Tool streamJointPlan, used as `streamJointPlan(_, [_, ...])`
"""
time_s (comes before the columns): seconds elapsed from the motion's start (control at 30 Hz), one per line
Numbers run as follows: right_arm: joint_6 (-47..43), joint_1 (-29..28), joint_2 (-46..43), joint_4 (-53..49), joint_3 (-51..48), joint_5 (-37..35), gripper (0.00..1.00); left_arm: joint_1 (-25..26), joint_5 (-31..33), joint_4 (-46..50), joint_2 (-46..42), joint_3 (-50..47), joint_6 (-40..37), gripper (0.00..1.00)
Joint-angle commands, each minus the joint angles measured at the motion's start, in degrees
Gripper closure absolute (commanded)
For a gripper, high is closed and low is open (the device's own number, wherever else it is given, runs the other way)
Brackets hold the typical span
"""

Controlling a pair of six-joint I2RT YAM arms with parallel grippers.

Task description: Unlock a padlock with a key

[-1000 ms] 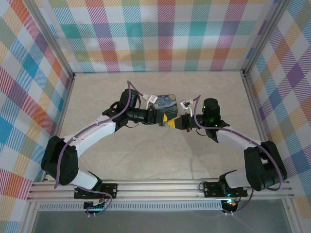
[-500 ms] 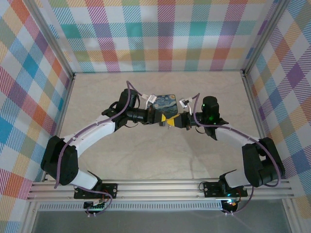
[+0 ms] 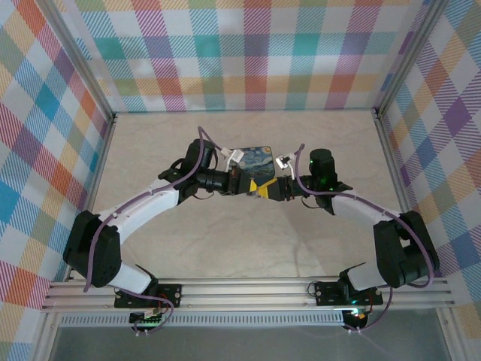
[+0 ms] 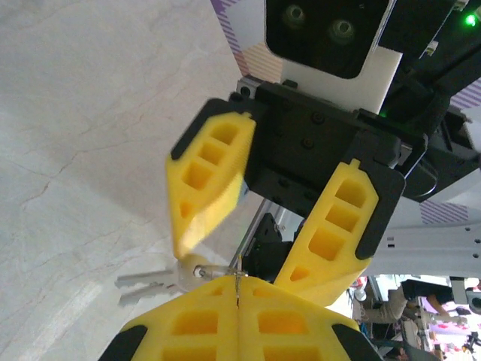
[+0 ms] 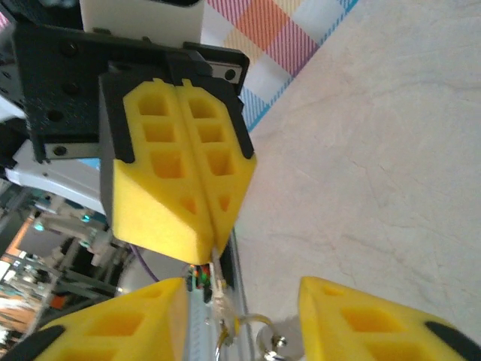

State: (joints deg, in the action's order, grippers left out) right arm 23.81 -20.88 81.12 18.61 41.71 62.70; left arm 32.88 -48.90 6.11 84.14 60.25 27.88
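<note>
My left gripper (image 3: 257, 187) is shut on the key (image 4: 239, 275), a thin metal sliver seen edge-on that sticks out from between its yellow pads. Two more keys (image 4: 144, 284) hang from a small ring (image 5: 259, 322) beside it. My right gripper (image 3: 270, 189) faces the left one tip to tip, above the table's middle. Its fingers (image 4: 207, 179) stand open on either side of the key, not touching it. In the right wrist view the key (image 5: 219, 283) pokes out of the left gripper's closed pads (image 5: 180, 180), down between my open right gripper (image 5: 242, 292). The padlock is out of view.
A blue swirly-painted square box (image 3: 258, 159) lies just behind the two grippers. The pale marbled table (image 3: 240, 241) has plaid walls on three sides and a metal rail (image 3: 248, 289) along the near edge.
My left gripper has closed on the key. My right gripper, shut half a second ago, has opened. Both arms have stayed near the table's middle.
</note>
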Motion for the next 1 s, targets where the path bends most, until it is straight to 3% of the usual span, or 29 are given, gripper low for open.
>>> streamJointPlan(0.0, [-7.1,1.8,-3.1,-9.3,1.9,-1.6,0.52,0.1,-0.7,3.6,-0.8,2.7,-3.8,1.0])
streamJointPlan(0.23, [-4.0,3.5,-2.5,-5.8,4.1,-1.0,0.53,0.2,-1.3,2.6,0.0,3.2,-3.1,1.0])
streamJointPlan(0.37, [-0.7,2.4,-0.3,-0.4,3.8,1.8,0.57,0.1,-1.3,2.7,0.1,3.3,-3.1,1.0])
streamJointPlan(0.57, [-1.2,0.1,1.1,-0.9,3.9,2.4,0.58,0.1,-0.8,2.8,-0.2,3.4,-3.0,1.0])
streamJointPlan(0.97, [-1.4,0.1,1.1,-1.2,2.9,3.9,0.73,-0.6,-0.7,2.7,-0.1,3.8,-2.8,1.0])
